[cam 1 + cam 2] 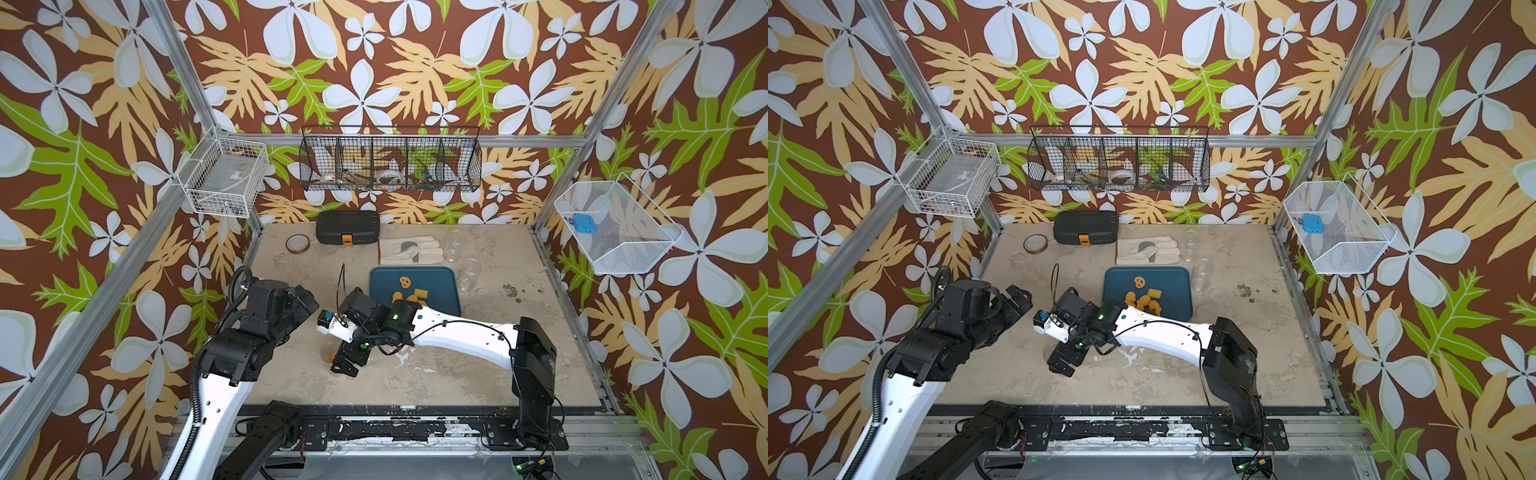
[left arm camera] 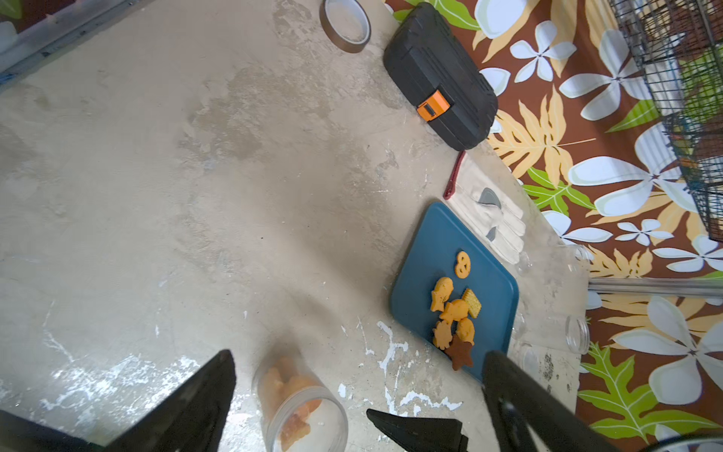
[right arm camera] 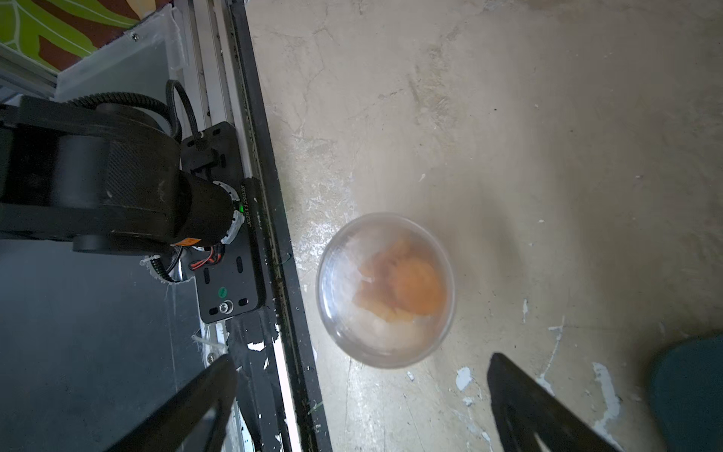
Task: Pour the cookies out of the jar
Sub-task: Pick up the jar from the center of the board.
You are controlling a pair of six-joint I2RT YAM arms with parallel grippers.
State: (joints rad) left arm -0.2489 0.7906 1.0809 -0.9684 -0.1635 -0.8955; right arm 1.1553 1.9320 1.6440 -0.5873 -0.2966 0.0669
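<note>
In a top view the jar (image 1: 328, 352) stands left of middle near the worktop's (image 1: 457, 374) front edge, right pincer (image 1: 345, 366) just beside it; cookies (image 1: 409, 296) lie on the tray (image 1: 415, 276) behind. Left wrist — left pincer (image 2: 358, 356) wide, empty. Right wrist — jaws spread, jar ungripped, open worktop around.

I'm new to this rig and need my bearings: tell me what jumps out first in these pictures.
The loud wallpaper of white flowers and green leaves on brown covers every wall around the table. On the blue tray mid-table lies a small cluster of orange cookies. Nearer the front a clear jar stands with more cookies still inside, the right gripper open over it.
</note>
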